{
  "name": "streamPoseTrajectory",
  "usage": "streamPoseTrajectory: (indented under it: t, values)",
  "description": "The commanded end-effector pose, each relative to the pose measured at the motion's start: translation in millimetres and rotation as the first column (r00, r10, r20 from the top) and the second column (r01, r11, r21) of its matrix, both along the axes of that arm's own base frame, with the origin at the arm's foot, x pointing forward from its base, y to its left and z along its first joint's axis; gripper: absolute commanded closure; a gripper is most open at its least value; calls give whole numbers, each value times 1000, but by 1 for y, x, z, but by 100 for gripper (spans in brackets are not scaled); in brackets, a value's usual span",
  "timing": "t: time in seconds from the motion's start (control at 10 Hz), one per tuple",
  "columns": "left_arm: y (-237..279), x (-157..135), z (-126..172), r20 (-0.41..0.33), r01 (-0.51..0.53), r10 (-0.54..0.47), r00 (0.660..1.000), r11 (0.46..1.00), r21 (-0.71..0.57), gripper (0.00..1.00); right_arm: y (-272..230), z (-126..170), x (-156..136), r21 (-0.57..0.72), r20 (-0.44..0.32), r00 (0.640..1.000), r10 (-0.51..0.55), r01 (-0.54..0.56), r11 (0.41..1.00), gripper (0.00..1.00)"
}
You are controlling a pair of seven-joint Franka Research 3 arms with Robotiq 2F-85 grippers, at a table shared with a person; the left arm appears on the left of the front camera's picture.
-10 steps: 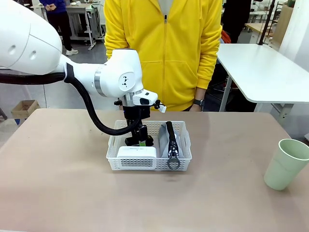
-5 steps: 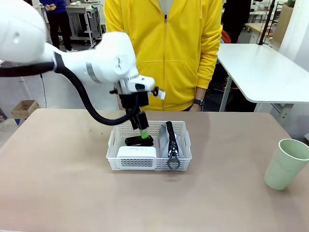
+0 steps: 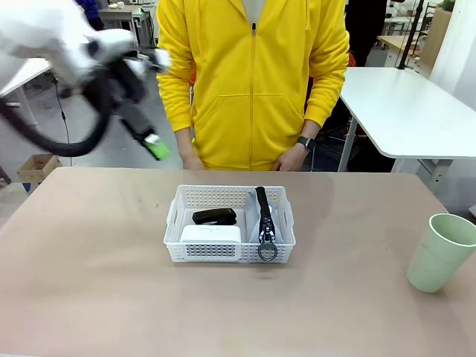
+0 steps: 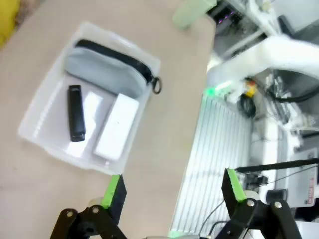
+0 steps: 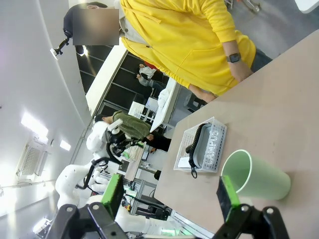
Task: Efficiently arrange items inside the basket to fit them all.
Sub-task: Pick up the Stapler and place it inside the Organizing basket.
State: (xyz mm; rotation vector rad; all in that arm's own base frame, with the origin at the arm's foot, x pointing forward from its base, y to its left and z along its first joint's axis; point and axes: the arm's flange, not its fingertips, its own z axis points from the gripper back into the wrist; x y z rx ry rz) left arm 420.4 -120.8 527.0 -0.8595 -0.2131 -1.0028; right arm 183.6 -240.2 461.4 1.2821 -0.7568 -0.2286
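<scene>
White perforated basket (image 3: 216, 195) at the middle of the table (image 3: 89, 290), long side running left to right.

Inside, in the left half:
- small white box (image 3: 211, 233) against the near wall
- black stapler (image 3: 215, 216) lying flat just behind it, on the far side

In the right half:
- grey pouch (image 3: 251, 219) set on edge, black zipper uppermost and running near to far
- ring pull (image 3: 268, 252) hanging over the near rim

Pale green cup (image 3: 439, 256) upright on the table near the right edge, outside the basket and well apart from it.

Left gripper (image 3: 155, 145) high over the far left of the table, blurred in the front view, well apart from the basket. In its own wrist view, jaws spread wide, nothing between the green pads (image 4: 113, 185), basket with its three items far below.

Right gripper (image 5: 169, 195) likewise released, jaws wide, nothing held. Cup on the table just beyond its fingers, basket farther off.

Person (image 3: 253, 82) in a yellow zip hoodie standing at the far side of the table, behind the basket.
</scene>
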Motion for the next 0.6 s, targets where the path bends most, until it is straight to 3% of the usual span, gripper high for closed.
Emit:
streamPoseTrajectory:
  t: [0.0, 0.1, 0.3, 0.4, 0.5]
  values:
    - [88, -48, -35, 0, -207, 212, 977, 954, -218, 0, -1, 2, 1, 0, 36, 999, -4, 4, 1000, 0]
    - [134, -71, -50, -24, -309, 319, 947, 894, -323, 0, -1, 2, 1, 0, 36, 999, -4, 4, 1000, 0]
    - [215, -118, -91, -154, -525, 517, 842, 721, -452, 0, -1, 2, 1, 0, 36, 999, -4, 4, 1000, 0]
    - [243, -132, -113, -221, -581, 552, 804, 652, -488, 0, -1, 2, 1, 0, 36, 999, -4, 4, 1000, 0]
    - [264, -139, -133, -290, -608, 543, 788, 608, -511, 0, -1, 2, 1, 0, 36, 999, -4, 4, 1000, 0]
